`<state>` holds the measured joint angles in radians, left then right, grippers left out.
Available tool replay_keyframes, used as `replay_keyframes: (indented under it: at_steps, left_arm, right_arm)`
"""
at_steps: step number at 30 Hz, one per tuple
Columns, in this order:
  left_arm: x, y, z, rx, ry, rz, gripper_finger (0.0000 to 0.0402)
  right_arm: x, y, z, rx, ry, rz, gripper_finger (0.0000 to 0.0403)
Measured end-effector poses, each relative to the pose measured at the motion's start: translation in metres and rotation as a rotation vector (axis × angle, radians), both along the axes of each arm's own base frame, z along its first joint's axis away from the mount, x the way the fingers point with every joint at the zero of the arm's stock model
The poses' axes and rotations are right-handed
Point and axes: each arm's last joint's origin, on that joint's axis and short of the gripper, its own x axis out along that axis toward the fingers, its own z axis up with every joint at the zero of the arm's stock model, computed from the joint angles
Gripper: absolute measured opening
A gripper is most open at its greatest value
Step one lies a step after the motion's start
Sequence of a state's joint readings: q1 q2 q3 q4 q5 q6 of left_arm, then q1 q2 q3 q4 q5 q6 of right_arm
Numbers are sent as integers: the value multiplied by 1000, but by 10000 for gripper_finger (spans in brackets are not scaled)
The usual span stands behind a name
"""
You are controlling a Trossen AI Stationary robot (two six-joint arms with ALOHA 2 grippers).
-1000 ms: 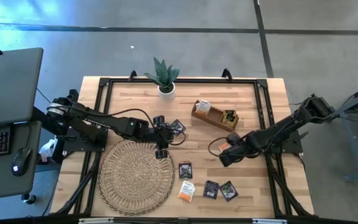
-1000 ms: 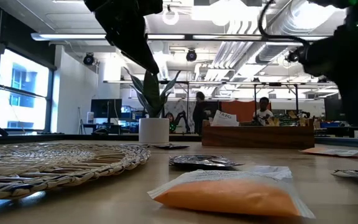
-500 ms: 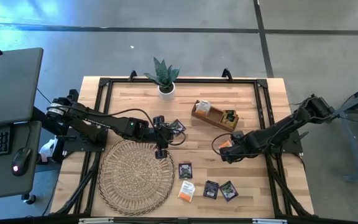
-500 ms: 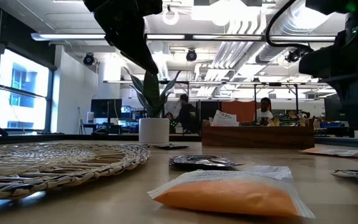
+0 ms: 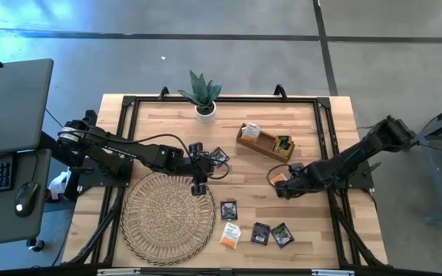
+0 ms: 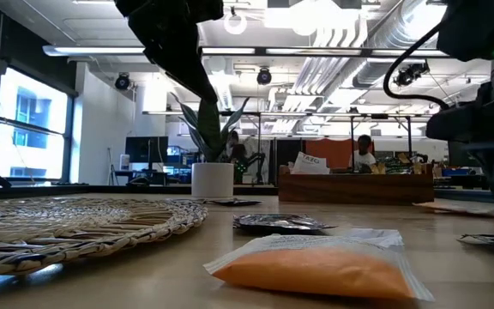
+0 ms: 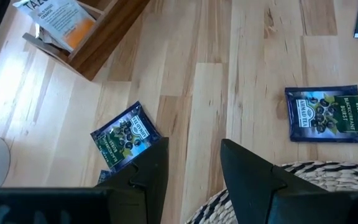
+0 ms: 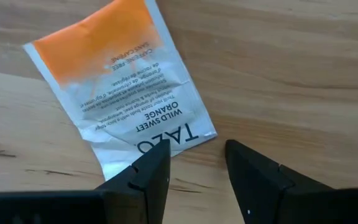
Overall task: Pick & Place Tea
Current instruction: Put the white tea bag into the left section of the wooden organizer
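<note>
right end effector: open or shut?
Open: the right end effector shows bare wood between its fingers, hovering at the orange sachet lying flat.

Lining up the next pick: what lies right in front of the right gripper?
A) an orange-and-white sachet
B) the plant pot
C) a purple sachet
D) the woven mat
A: the right wrist view shows an orange-and-white sachet flat on the wood just ahead of the open right gripper.

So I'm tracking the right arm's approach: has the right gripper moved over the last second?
Yes. In the low view the right gripper has moved down toward the table top.
</note>
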<state>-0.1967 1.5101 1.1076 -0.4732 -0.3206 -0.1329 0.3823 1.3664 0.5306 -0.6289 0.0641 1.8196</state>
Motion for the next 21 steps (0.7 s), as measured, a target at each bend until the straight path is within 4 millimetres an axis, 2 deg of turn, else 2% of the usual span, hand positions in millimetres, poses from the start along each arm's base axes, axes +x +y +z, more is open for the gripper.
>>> replay_keyframes:
  at_steps: [8, 21]
  left_arm:
    - [0, 0, 0, 7, -4, 6, 143]
    - [0, 0, 0, 24, -1, -5, 143]
  right_arm:
    - [0, -6, 0, -50, 4, 38, 140]
    - [4, -13, -1, -293, -64, 188, 5]
